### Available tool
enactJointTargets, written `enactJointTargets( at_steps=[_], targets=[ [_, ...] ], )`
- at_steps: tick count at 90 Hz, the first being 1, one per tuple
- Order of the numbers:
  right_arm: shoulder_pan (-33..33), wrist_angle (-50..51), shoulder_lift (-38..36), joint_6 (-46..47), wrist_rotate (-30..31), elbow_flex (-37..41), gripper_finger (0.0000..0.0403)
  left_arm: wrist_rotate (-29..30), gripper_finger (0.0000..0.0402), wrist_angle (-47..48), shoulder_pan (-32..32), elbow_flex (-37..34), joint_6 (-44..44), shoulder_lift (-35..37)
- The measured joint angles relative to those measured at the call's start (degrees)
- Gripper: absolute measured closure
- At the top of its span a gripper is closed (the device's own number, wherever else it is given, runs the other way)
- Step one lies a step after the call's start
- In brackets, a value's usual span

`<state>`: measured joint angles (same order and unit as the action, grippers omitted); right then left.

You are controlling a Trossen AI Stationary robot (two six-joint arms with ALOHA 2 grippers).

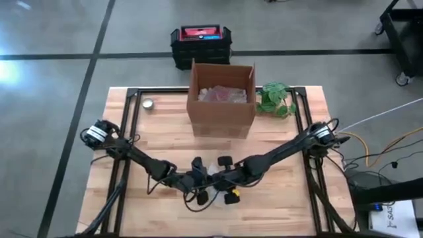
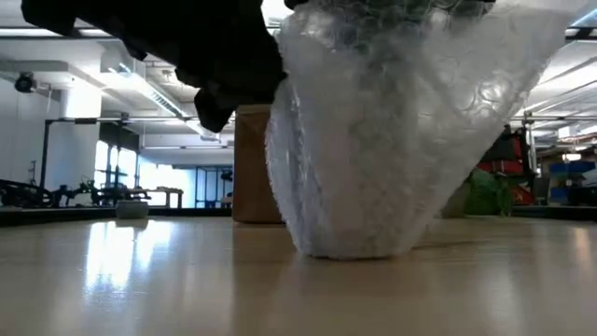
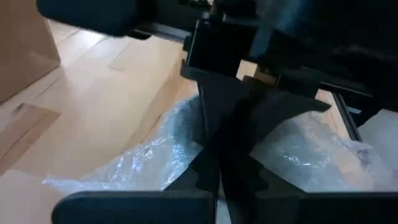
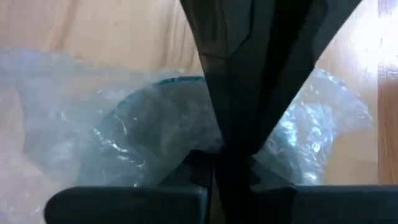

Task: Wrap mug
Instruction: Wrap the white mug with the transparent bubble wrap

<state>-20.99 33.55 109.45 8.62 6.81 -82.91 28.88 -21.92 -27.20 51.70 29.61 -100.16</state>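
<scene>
— Wooden worktop (image 1: 291,198), cardboard box (image 1: 222,99) by its far edge; where is the mug?

— Mid-worktop toward the near edge, inside bubble wrap (image 2: 392,131). The left gripper (image 1: 200,173) and right gripper (image 1: 223,173) pinch the film shut above it.

— Handling?

— Likely a hard, breakable mug (image 4: 163,118) under soft, slippery film; best gripped at the gathered top.

— Views?

— Only the right wrist view shows the mug's teal rim; the low view shows the bundle resting on wood.

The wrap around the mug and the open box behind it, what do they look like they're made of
The wrap: clear plastic bubble wrap, glossy, with round air cells showing. The box: brown corrugated cardboard by its look, matte, flaps up.
</scene>
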Motion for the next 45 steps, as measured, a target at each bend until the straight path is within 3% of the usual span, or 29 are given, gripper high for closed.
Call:
enactJointTargets(
  at_steps=[23, 45],
  targets=[
    [0.08, 2.34, -7.65, -1.79, -0.15, -0.09, 0.0403, 0.11, 0.0402, -0.05, 0.02, 0.0, -0.28, 0.07],
    [0.2, 0.34, -4.6, -1.25, -5.79, -0.17, 0.0403, 0.11, 0.0402, -0.12, 0.04, 0.0, -0.42, 0.09]
  ],
)
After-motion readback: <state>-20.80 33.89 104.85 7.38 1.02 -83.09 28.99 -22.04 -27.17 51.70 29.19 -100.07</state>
